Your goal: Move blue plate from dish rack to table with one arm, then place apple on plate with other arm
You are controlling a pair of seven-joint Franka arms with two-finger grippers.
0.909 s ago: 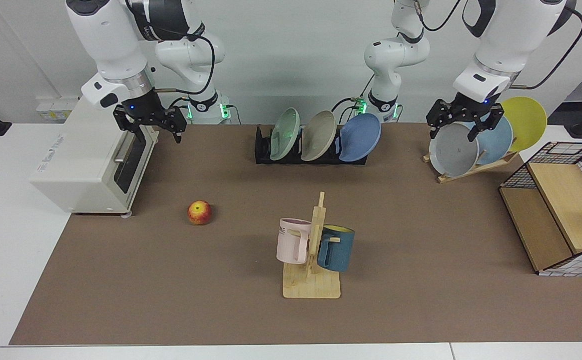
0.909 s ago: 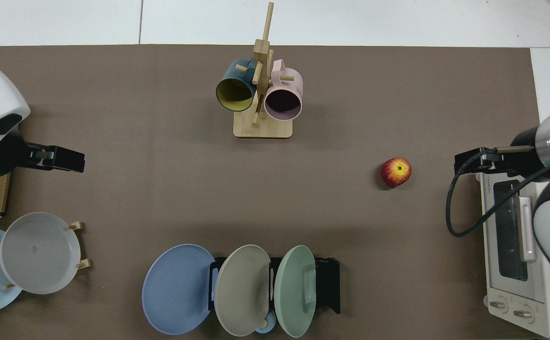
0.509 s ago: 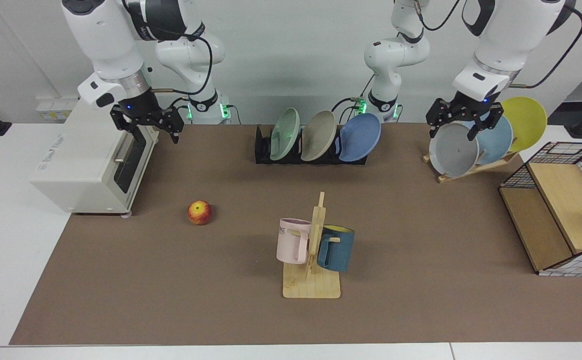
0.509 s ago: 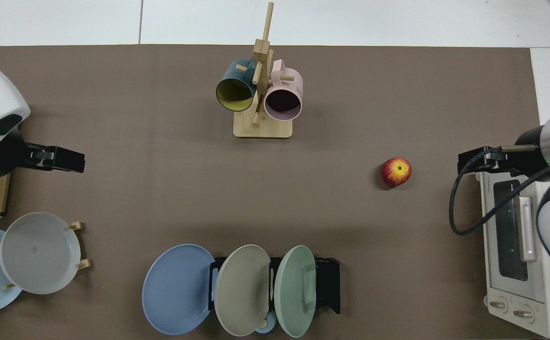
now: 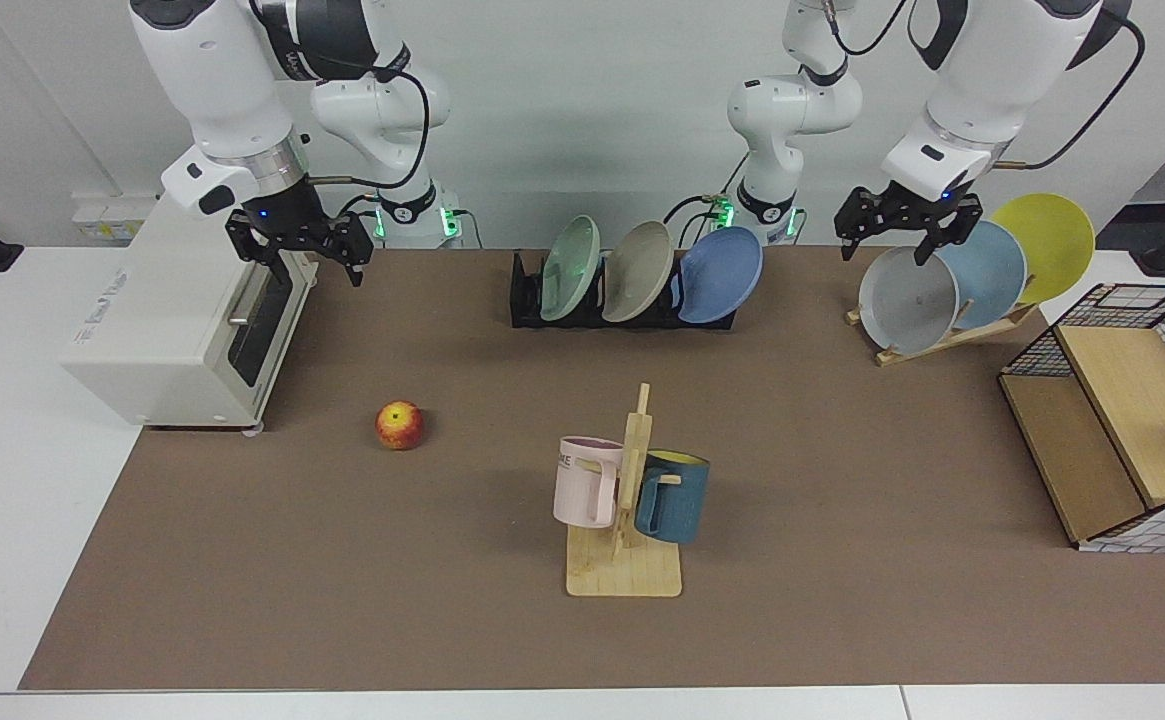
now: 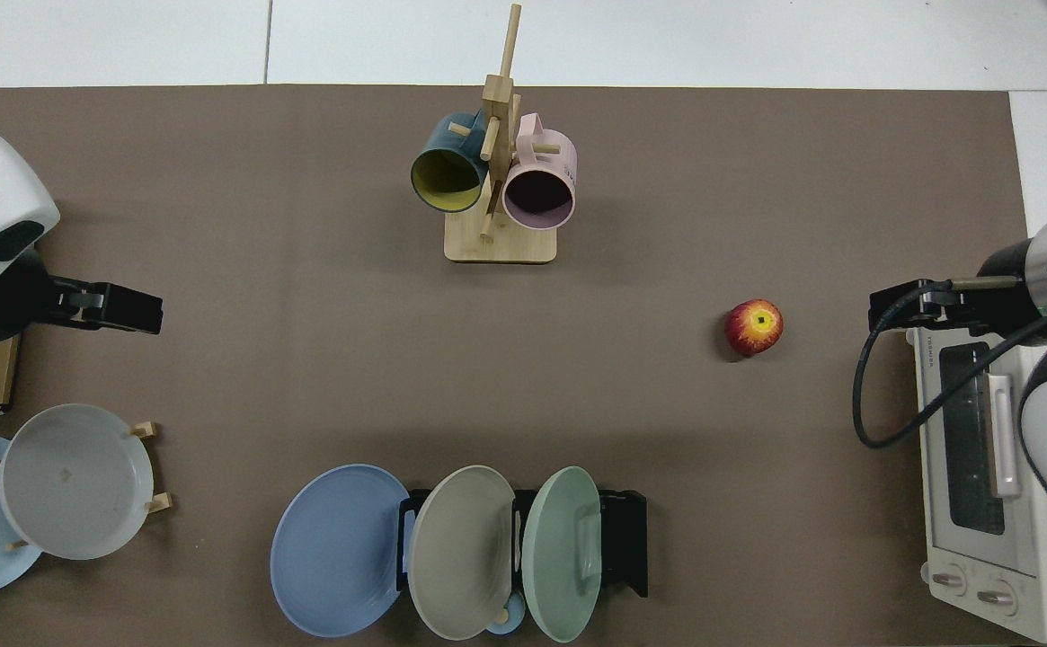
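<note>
The blue plate (image 5: 722, 273) (image 6: 339, 548) stands upright at one end of the black dish rack (image 5: 527, 300) (image 6: 626, 539), beside a beige and a green plate. The apple (image 5: 399, 425) (image 6: 754, 326) lies on the brown mat of the table (image 5: 842, 450). My left gripper (image 5: 887, 248) (image 6: 110, 310) hangs open and empty above the grey plate on the wooden stand, well to the side of the rack. My right gripper (image 5: 297, 262) (image 6: 914, 305) hovers open and empty by the toaster oven's front, behind the apple.
A white toaster oven (image 5: 172, 320) stands beside the right gripper. A wooden stand (image 5: 907, 345) holds grey, pale blue and yellow plates. A mug tree (image 5: 627, 500) with two mugs stands mid-table. A wire and wood shelf (image 5: 1112, 430) sits at the mat's edge.
My left gripper has shifted slightly up and toward the dish rack side, away from the yellow plate. The right gripper has barely moved. Plates and apple are unchanged.
</note>
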